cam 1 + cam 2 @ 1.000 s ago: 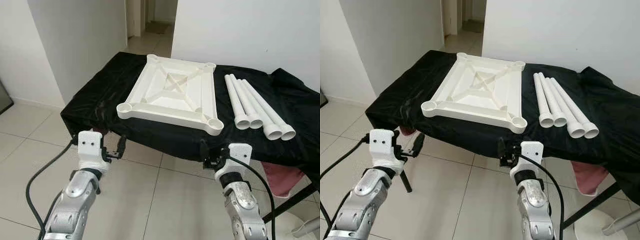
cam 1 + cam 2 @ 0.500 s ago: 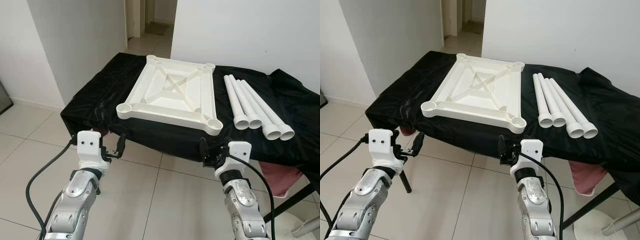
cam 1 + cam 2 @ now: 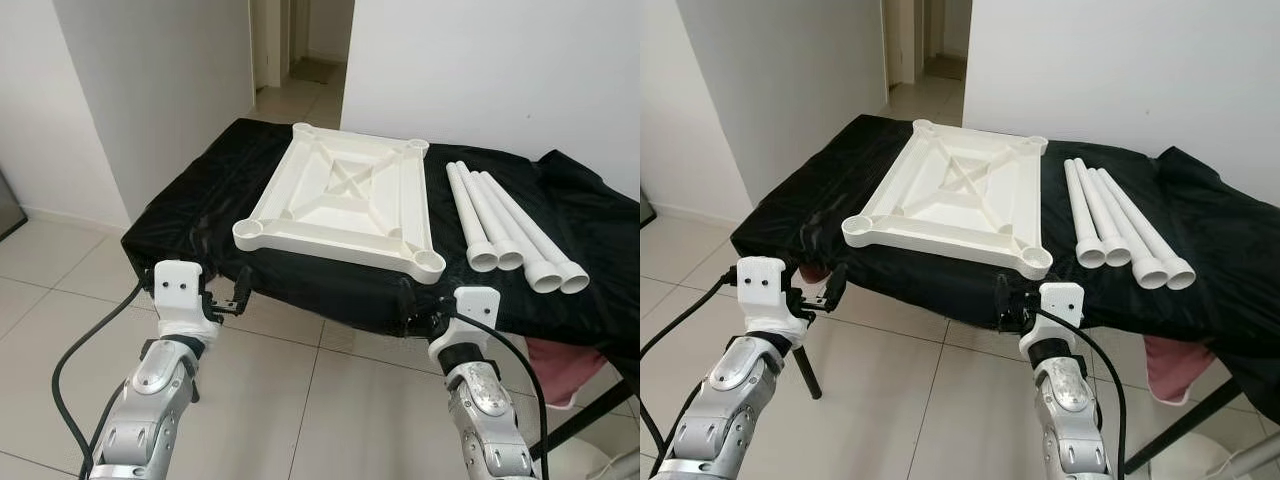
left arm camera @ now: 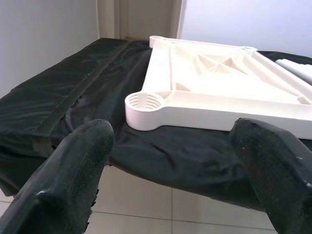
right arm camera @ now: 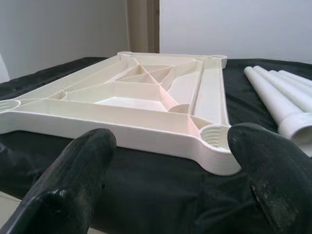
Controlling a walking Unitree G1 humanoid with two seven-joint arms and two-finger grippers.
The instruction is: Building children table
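Left eye view showed the upturned white tabletop point(image 3: 345, 205) lying on the black-draped table point(image 3: 190, 215), with four white legs point(image 3: 510, 225) side by side just to its right. The left tool point(image 3: 228, 297) and right tool point(image 3: 418, 308) hovered short of the table's near edge, both spread wide and empty. The approach would go best with the right tool reaching for the nearest leg, gripping it mid-shaft and keeping it upright over a corner socket point(image 5: 214, 132). No brand, label or writing was readable.

White walls point(image 3: 480, 70) close the far side, with a hallway point(image 3: 295, 45) opening at far left. Pale floor tiles point(image 3: 60, 270) run beneath a bench draped in black cloth point(image 3: 190, 215).
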